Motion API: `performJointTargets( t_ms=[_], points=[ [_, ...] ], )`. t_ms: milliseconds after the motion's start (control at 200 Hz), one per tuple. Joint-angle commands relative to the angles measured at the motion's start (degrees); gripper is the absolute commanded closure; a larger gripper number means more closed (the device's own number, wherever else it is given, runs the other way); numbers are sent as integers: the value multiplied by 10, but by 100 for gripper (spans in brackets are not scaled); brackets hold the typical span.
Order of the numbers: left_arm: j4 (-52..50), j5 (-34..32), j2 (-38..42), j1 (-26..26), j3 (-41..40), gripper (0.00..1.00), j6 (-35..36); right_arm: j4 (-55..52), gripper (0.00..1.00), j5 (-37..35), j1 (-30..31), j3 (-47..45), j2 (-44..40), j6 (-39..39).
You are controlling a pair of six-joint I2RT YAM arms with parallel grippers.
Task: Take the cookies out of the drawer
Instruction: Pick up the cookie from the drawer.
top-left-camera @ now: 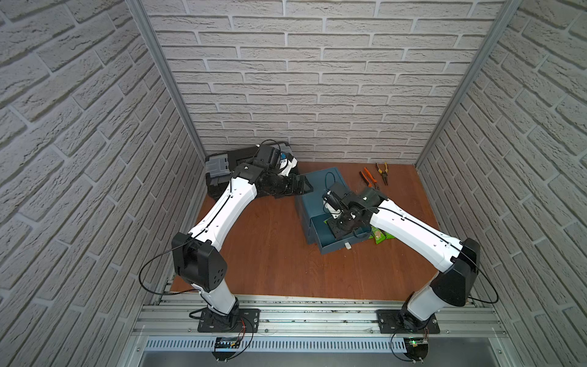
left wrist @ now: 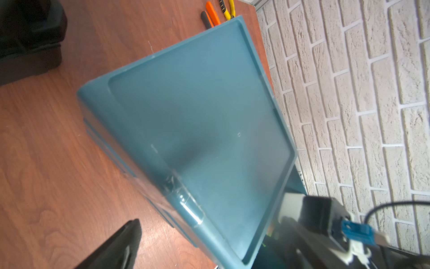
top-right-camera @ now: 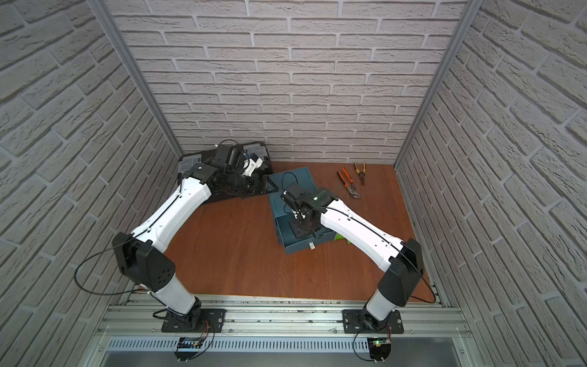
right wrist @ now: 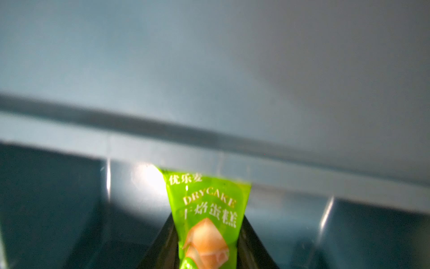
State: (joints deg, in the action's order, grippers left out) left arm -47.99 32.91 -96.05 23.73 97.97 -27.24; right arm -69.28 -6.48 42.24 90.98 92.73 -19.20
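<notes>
Reddish wood tabletop (top-left-camera: 270, 254), white brick walls (top-left-camera: 317, 79). Right pincer (right wrist: 208, 219) clamped on green cookie packet (right wrist: 209, 198) in blue drawer (top-left-camera: 330, 248); left pincer (top-left-camera: 305, 186) apart.

Table (top-left-camera: 270, 254) ctr free; blue cabinet (top-left-camera: 317, 186) w/ open drawer (top-left-camera: 330, 248) mid-right, pliers (top-left-camera: 367, 179) beside, black toolbox (top-left-camera: 216, 178) blocks far-left corner.

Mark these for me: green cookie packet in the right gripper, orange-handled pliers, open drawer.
green cookie packet (right wrist: 204, 209): right wrist view, on the printed front of the wrapper.
orange-handled pliers (top-left-camera: 370, 175): in a top view, on an orange handle.
open drawer (top-left-camera: 332, 248): in a top view, on its front wall.
</notes>
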Motion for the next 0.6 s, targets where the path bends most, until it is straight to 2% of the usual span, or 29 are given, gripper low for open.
performJointTargets(
  t_ms=[0,75,210,470,595],
  points=[
    [13,10,-13,4,27,1,0,-19,62,17,3,18,-27,17],
    [22,3,-14,6,26,1,-3,-27,63,31,3,20,-28,23],
    [50,0,-15,10,19,1,-18,-38,64,13,2,36,-36,29],
    [18,-1,-45,13,86,2,-6,-6,66,-7,-3,66,-63,17],
    [63,-2,-32,31,76,1,-31,22,67,-5,-18,57,-95,14]
  ],
)
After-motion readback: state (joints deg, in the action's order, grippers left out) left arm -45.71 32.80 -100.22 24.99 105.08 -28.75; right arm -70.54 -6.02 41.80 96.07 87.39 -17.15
